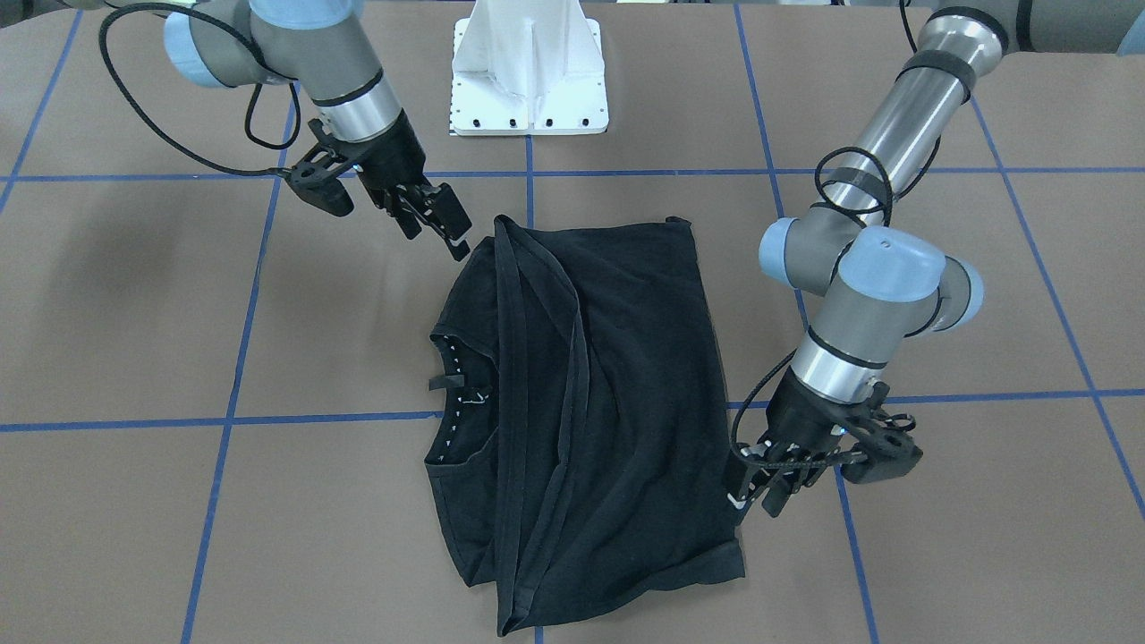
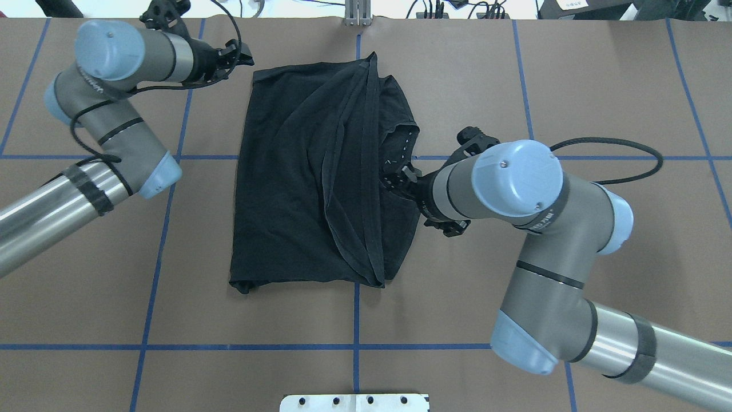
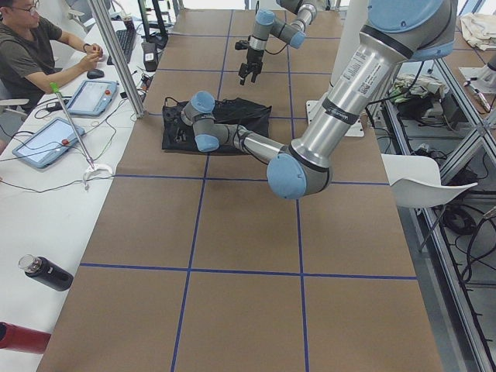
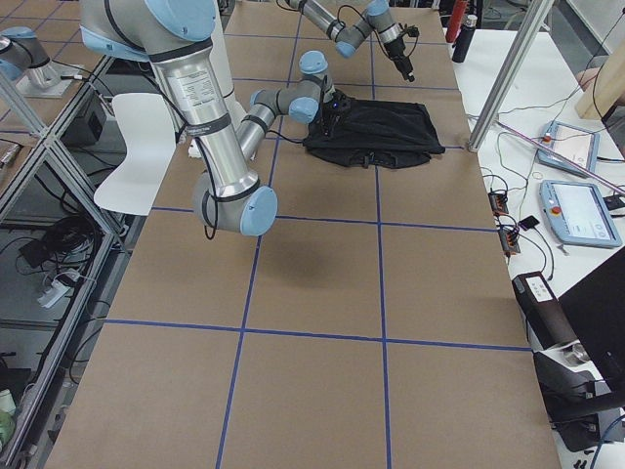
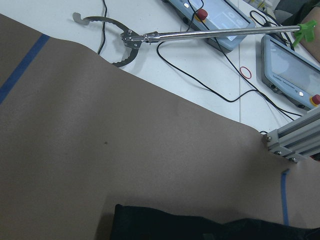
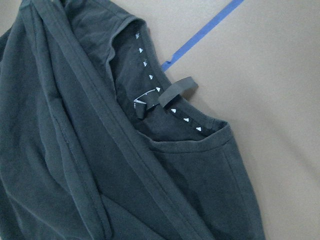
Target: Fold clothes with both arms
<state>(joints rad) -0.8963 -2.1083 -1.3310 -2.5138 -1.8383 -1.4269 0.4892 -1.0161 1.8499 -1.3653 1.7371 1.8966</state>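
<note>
Blue tape lines (image 2: 229, 347) grid the brown table (image 1: 134, 295). On the white bench (image 3: 23, 209) alongside rest two tablets (image 3: 48, 141), a metal grabber stick (image 5: 200, 34) and a black bottle (image 3: 46, 273); a person (image 3: 31, 46) in a dark shirt sits there.

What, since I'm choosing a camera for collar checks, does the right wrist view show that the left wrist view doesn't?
Only the right wrist view: the collar with white triangle marks, its black hang loop and a small white logo. Only the left wrist view: a white bench beyond the table, with a metal reacher tool, two control tablets with red buttons, and an aluminium frame post. Both: the black T-shirt, the brown table and blue tape lines.
</note>
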